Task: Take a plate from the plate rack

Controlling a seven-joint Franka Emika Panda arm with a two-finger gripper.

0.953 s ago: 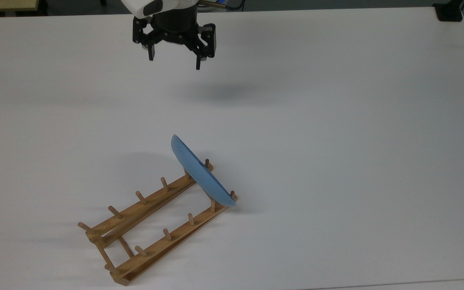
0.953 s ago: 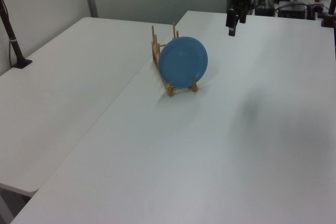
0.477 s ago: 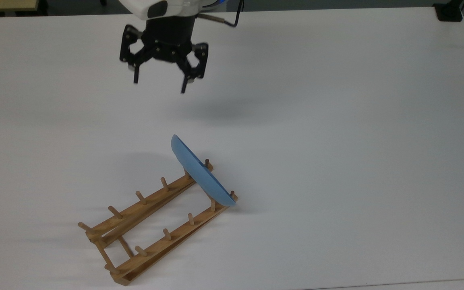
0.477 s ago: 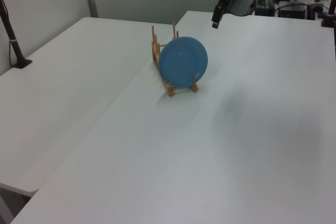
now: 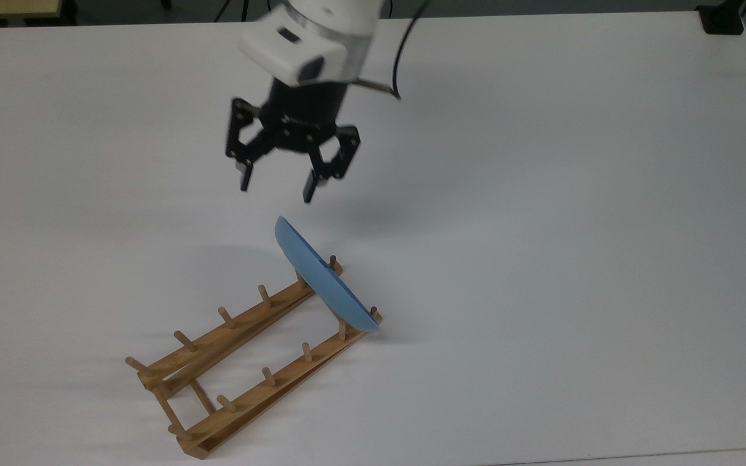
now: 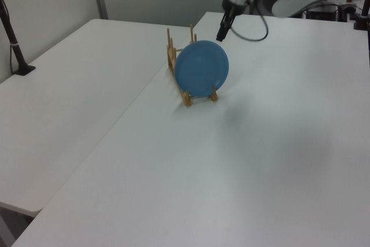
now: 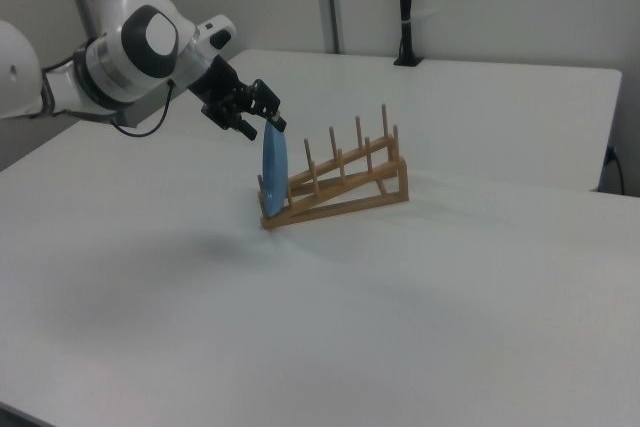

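- Where the plate rack [image 5: 243, 353] lies on the white table [image 5: 574, 226], it is seen running diagonally in the top view, from the top view's lower left up toward the middle.
- The plate [image 5: 321, 278] is seated on edge in the end slot at the rack's upper-right end in the top view, between the last pegs of both rails, and is tilted slightly.
- In the left view the plate [image 6: 202, 69] is presented face-on as a round blue disc, with the rack [image 6: 180, 62] behind it.
- In the right view the plate [image 7: 273, 170] is seen edge-on at the low end of the rack [image 7: 340, 182], whose rails rise toward the right view's right.
- The gripper [image 5: 276, 188] is held above the table, close to the plate's upper rim but apart from it; nothing is gripped.
- The two black fingers [image 5: 309, 188] are spread well apart, tips pointed down toward the plate.
- In the right view the gripper [image 7: 262, 127] is placed just above the plate's top edge, with the white arm [image 7: 120, 57] reaching in from the right view's left.
- In the left view the gripper [image 6: 221, 32] is noted just above the plate's upper right rim.
- A black post [image 7: 404, 7] is stood at the far table edge in the right view.
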